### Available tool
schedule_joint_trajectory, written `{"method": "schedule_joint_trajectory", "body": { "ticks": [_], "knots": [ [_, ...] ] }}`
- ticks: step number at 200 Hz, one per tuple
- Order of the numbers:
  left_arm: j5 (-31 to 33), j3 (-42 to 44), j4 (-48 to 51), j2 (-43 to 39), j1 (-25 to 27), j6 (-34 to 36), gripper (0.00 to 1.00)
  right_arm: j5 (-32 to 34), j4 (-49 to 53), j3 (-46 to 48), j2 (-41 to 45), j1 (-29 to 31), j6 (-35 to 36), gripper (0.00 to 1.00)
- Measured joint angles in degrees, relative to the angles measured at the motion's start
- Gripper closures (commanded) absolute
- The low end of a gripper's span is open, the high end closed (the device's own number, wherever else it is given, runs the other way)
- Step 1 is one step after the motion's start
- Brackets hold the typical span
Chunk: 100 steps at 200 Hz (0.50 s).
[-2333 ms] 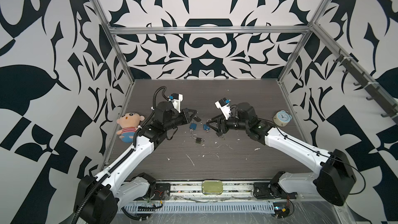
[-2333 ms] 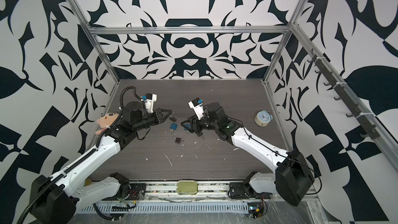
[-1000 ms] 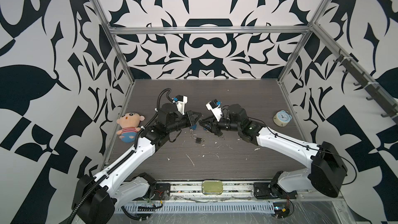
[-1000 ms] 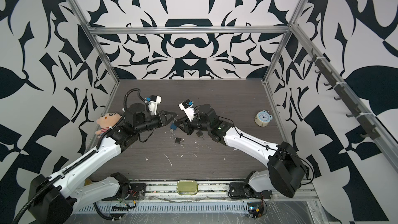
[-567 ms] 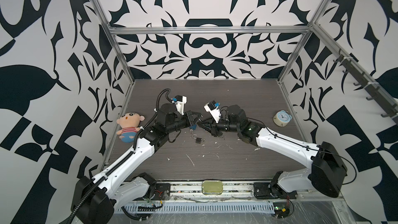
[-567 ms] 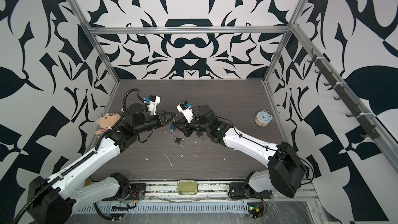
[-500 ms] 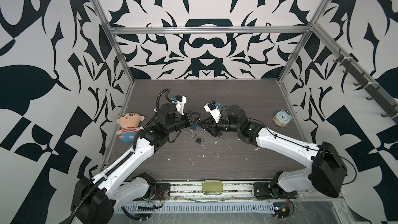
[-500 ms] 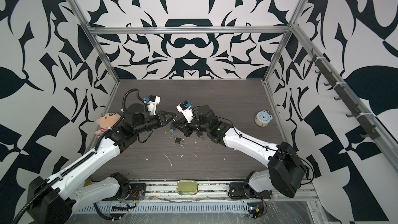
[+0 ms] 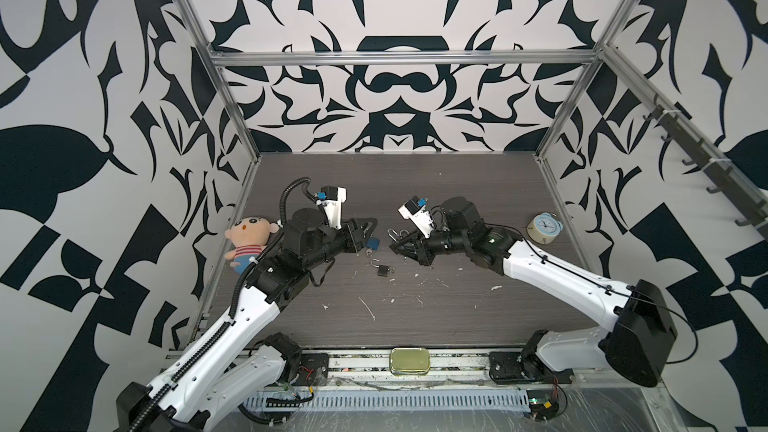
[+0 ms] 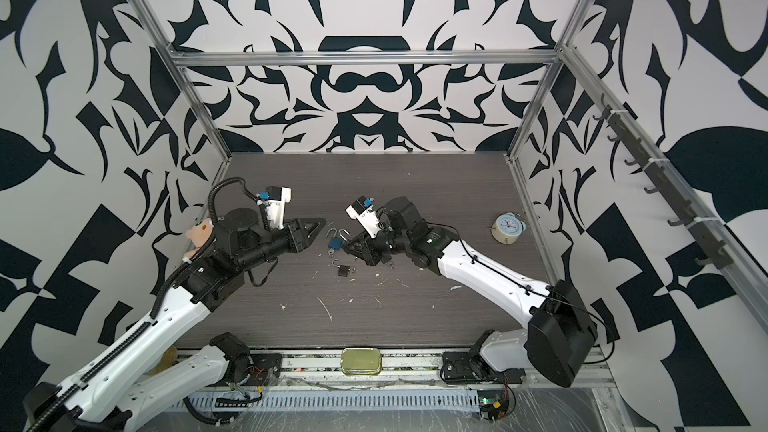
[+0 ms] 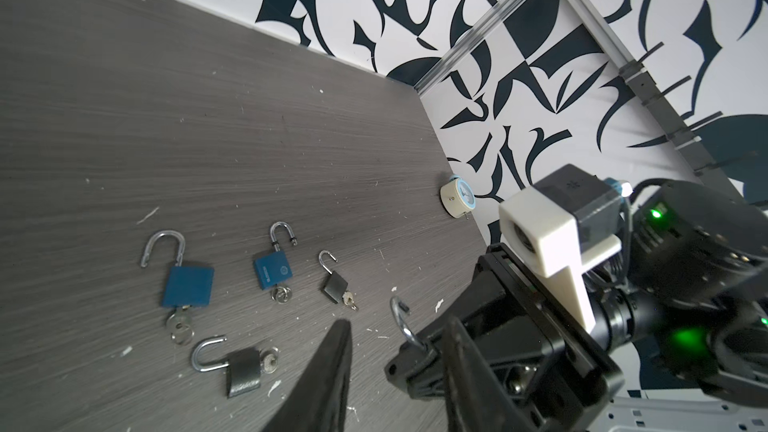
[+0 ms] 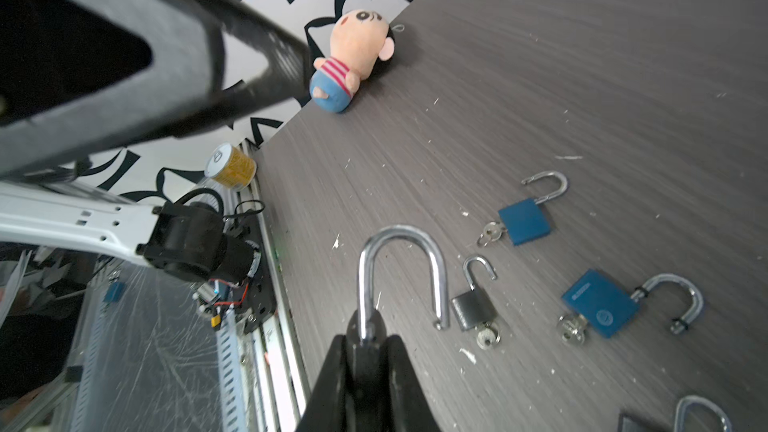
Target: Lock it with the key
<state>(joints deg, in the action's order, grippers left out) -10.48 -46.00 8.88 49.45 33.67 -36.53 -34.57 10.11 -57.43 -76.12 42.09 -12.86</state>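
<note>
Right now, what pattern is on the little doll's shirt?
Pink-red and white stripes on the doll, clearest in the right wrist view.

My right gripper (image 12: 365, 347) pinches the lifted padlock (image 12: 401, 231), shackle open. Plain blue padlock (image 12: 524, 221), marked blue padlock (image 12: 599, 303) and small grey padlock (image 12: 473, 309) lie flat, open, keys (image 12: 488, 337) in, well apart from the plush doll (image 12: 353, 64).

Bystanders on the dark wood-grain surface (image 9: 415, 309)
A plush doll (image 9: 245, 243) in a striped shirt lies by the left wall. A pale blue alarm clock (image 9: 544, 228) sits near the right wall, and a gold tin (image 9: 409, 361) rests on the front rail. White flecks litter the middle. A yellow can (image 12: 230, 166) shows beyond the surface's edge.
</note>
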Motion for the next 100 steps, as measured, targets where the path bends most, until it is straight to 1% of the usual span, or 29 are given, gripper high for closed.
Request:
{"method": "schedule_joint_trajectory", "body": {
  "ticks": [28, 60, 100],
  "knots": [
    [-3.52, 2.60, -2.19, -1.03, 0.00, 2.99, 0.60, -4.70, 6.21, -1.81, 1.07, -0.26, 1.16, 1.00],
    [-9.90, 3.82, -4.61, 2.27, 0.00, 4.72, 0.61, -10.03, 9.77, -3.02, 0.68, -0.26, 1.46, 1.00],
    [-16.41, 4.26, -8.37, 5.31, 0.00, 5.38, 0.61, -12.98, 12.41, -3.41, -1.11, -0.24, 1.40, 1.00]
  ]
}}
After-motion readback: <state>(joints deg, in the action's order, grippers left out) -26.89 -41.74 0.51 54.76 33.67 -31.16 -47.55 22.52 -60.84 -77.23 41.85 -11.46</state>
